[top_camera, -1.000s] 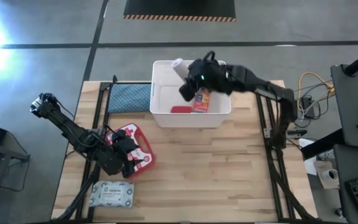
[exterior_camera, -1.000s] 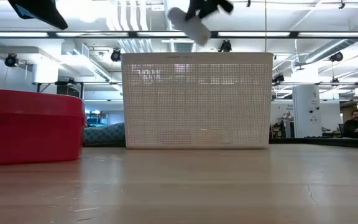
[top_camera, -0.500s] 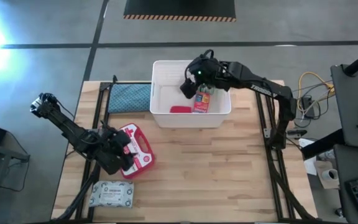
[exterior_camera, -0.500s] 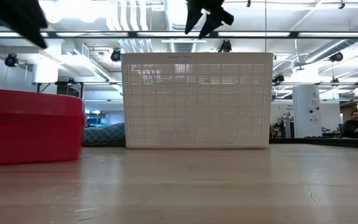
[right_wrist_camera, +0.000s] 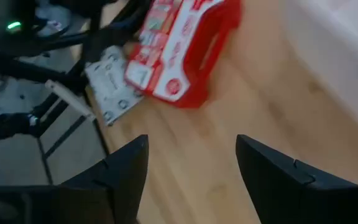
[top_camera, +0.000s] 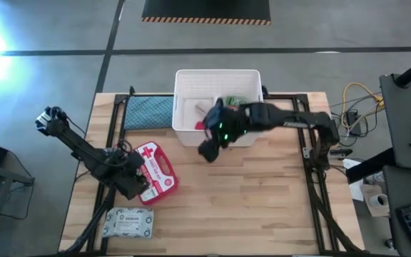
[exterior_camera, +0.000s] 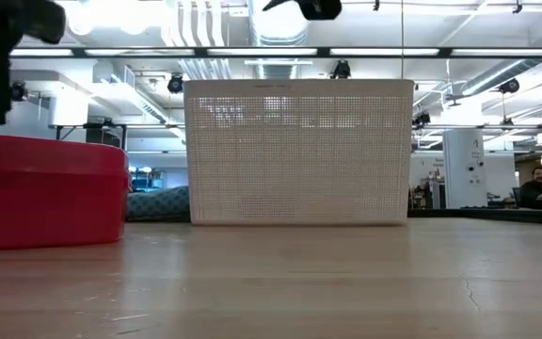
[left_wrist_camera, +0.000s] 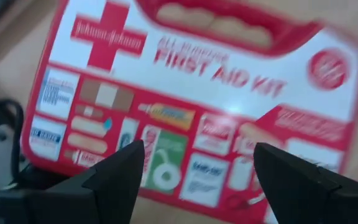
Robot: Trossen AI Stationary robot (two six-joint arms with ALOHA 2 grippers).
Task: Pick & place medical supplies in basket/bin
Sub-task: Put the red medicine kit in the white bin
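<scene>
The red-and-white first-aid pouch [top_camera: 157,170] lies flat on the table's left part and fills the left wrist view [left_wrist_camera: 191,81]. My left gripper [top_camera: 137,181] hovers over the pouch's left edge, open, fingers [left_wrist_camera: 120,177] apart above its printed face and clear of it. The grey-white wipes pack [top_camera: 127,223] lies near the near-left corner. The white slotted basket [top_camera: 184,132] stands at the far middle, holding a red tube [top_camera: 200,126] and a green-capped item [top_camera: 232,101]. My right gripper [top_camera: 207,150] is open and empty just in front of the basket's near wall.
A blue-grey cloth pad [top_camera: 148,111] lies left of the basket. Bare wood spreads across the middle and right of the table [top_camera: 262,207]. The right wrist view looks toward the pouch [right_wrist_camera: 185,50] and the wipes pack [right_wrist_camera: 114,81].
My right gripper held a white thing over the basket, let it go there, then swung out over the near wall and toward the table's left. My left gripper drifted left and down beside the first-aid pouch.
</scene>
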